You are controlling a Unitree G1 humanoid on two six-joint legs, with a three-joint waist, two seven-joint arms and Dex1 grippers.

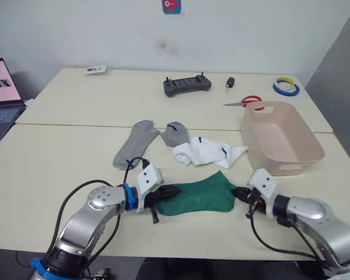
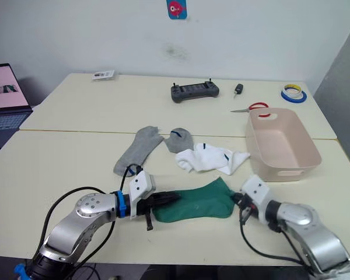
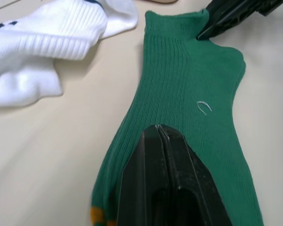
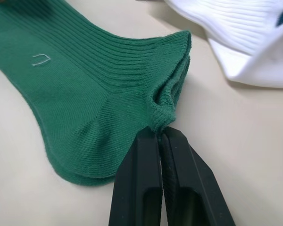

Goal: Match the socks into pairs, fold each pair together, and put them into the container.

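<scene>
**Two Hands on Green Socks at Opposite Ends, Fold Pending**

From the left eye view, the green socks (image 1: 199, 197) are lying flat on the desk (image 1: 52, 157) near its front edge, the left hand (image 1: 163, 194) resting closed on one end and the right hand (image 1: 240, 194) pinching the other. The white socks (image 1: 209, 153) and grey socks (image 1: 141, 142) are lying just behind, unfolded, and the pink container (image 1: 280, 137) is standing empty to the right.

In the left wrist view, the left fingers (image 3: 167, 188) are pressing together on the fabric near the yellow toe mark, the cloth lying smooth ahead.

In the right wrist view, the right fingers (image 4: 162, 188) are closing on a bunched edge of the socks, which appear to be two layers stacked.

Doing this step well likely means keeping both layers in the pinch, lifting one end over the other without dragging, and steering clear of the white socks close by.
</scene>
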